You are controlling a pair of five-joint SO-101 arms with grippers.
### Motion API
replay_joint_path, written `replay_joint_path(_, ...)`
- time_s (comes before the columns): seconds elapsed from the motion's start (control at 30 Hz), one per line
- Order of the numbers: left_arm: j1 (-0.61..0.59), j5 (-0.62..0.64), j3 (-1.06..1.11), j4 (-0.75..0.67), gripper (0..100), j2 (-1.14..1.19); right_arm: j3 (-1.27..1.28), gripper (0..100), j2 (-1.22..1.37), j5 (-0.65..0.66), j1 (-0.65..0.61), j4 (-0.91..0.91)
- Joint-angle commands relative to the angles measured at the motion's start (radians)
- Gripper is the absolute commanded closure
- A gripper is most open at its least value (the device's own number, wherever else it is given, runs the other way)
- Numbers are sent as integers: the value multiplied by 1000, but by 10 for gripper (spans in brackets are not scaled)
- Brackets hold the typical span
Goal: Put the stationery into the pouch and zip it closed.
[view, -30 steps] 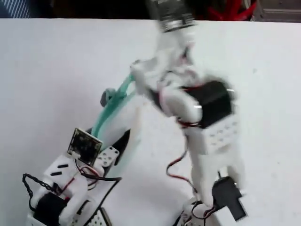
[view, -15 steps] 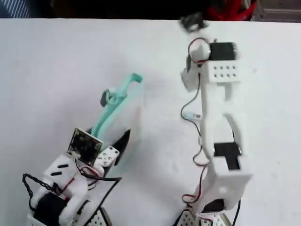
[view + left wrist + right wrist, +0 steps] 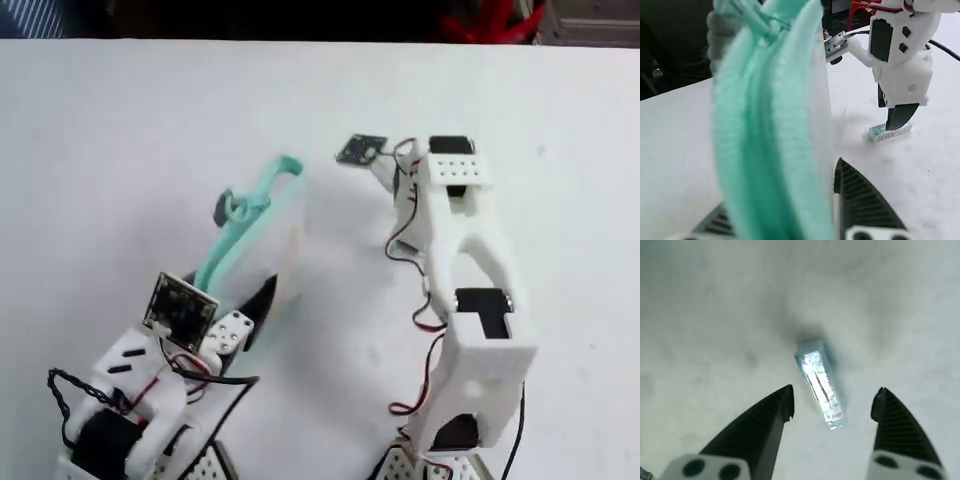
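- White table (image 3: 120, 120) fills the high view; a see-through pouch (image 3: 262, 225) with a teal zip edge stands on it, left of centre.
- Pouch and left arm sit just as they did a second ago, with no shift.
- Its long axis runs on a slant, from the left gripper (image 3: 255, 300) at the near end up and away towards the far right. The teal zip (image 3: 235, 235) follows that line, with a grey pull (image 3: 224, 208) near the far end.
- From the left wrist, the pouch (image 3: 775, 125) rises on edge between the left gripper's (image 3: 782, 192) jaws, which are clamped on its near end.
- Right arm (image 3: 470, 300) has changed most: a second ago it was a blur beside the pouch's far end, half a second ago it stretched towards the table's far edge, and now it has pulled back and folded over mid-table, well right of the pouch.
- A small pale blue block (image 3: 820, 390) of stationery lies flat on the table under that arm, apart from the pouch.
- Right gripper (image 3: 835, 390) points down at it with jaws spread wide; the block lies in the gap, touching neither finger, its long axis crossing the line between the two tips at a slight tilt.
- From the left wrist, the right gripper's (image 3: 899, 117) dark tip hangs just above the block (image 3: 890, 132).
- Beyond the table's far edge the room is dark, with a red object (image 3: 490, 20) at the far right and a blue striped patch (image 3: 30, 18) at the far left.
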Motion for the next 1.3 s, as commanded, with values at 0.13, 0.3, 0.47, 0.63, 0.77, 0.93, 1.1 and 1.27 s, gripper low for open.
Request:
replay_joint_path(0.13, -7, -8, -3, -15, 828, -1, 120, 759, -1, 35, -13, -165)
replay_joint_path(0.3, -7, -8, -3, -15, 828, -1, 169, 994, -12, 28, -7, -277)
replay_joint_path(0.47, -7, -8, -2, -15, 828, -1, 106, 989, -73, 25, 7, -176)
replay_joint_path(0.63, -7, -8, -2, -15, 828, -1, -21, 980, -338, -144, 4, -36)
replay_joint_path(0.77, -7, -8, -2, -15, 828, -1, -60, 980, -611, -299, -45, -18)
replay_joint_path(0.93, -5, -8, -2, -15, 828, -1, -66, 980, -869, -483, -205, -33)
replay_joint_path(1.1, 1, -6, 11, -20, 828, -1, -195, 980, -958, -569, -398, -39)
replay_joint_path(1.27, 1, -6, 15, -21, 828, -1, -276, 980, -958, -807, -538, -97)
